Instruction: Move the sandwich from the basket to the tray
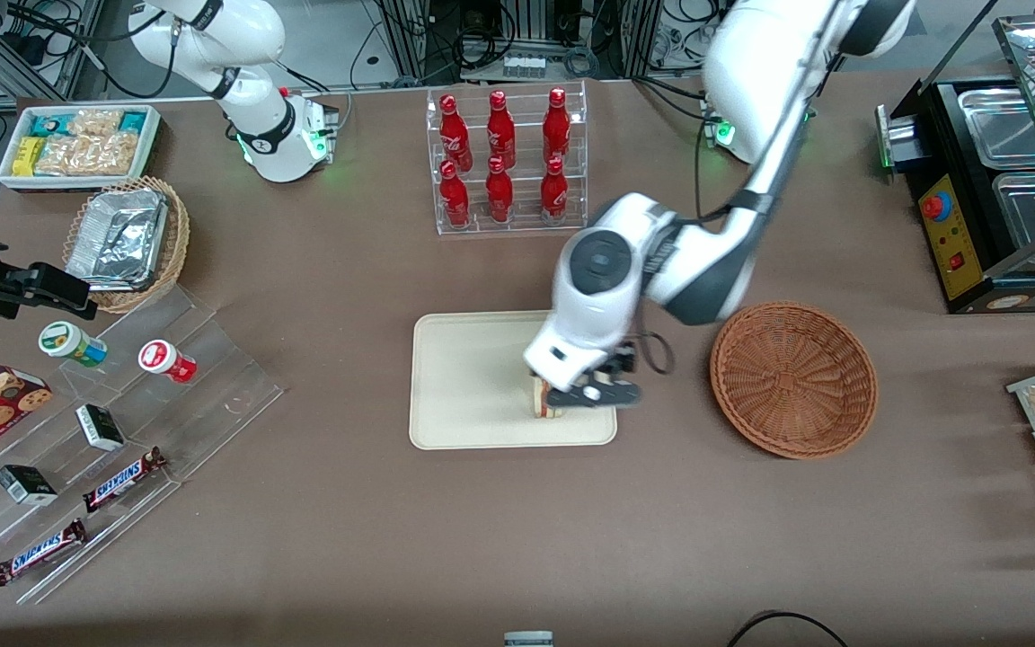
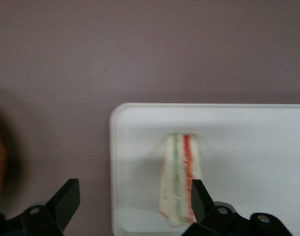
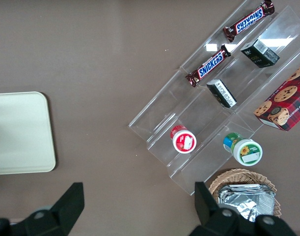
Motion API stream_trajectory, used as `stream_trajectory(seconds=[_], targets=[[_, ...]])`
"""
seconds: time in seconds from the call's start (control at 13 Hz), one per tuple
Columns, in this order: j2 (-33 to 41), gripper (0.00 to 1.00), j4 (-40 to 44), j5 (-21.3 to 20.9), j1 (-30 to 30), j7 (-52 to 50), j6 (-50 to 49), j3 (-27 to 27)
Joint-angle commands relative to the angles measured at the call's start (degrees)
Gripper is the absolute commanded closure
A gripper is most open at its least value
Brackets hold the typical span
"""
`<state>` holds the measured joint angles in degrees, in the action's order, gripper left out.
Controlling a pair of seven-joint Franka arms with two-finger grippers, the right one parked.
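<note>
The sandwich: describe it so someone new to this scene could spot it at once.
Start at the cream tray in the middle of the brown table, beside the reddish-brown wicker basket. The sandwich stands on the tray's end nearest that basket, under the left gripper, whose fingers are open. It is the only thing on the tray: pale bread with red and green filling stripes.

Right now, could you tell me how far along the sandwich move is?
Nearly done: the basket is empty and the sandwich stands on the tray. The gripper hovers open over it, neither finger touching. Left: lift the arm away.
</note>
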<state>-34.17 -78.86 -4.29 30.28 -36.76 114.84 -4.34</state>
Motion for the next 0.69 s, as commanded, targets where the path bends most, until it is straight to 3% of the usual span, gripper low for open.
stream_trajectory(seconds=[0.0, 0.62], targets=[[3.1, 0.00, -0.2, 2.2, -4.9, 4.0, -4.1, -0.4], [10.9, 0.00, -0.1, 5.1, -21.3, 21.9, -20.5, -0.3]])
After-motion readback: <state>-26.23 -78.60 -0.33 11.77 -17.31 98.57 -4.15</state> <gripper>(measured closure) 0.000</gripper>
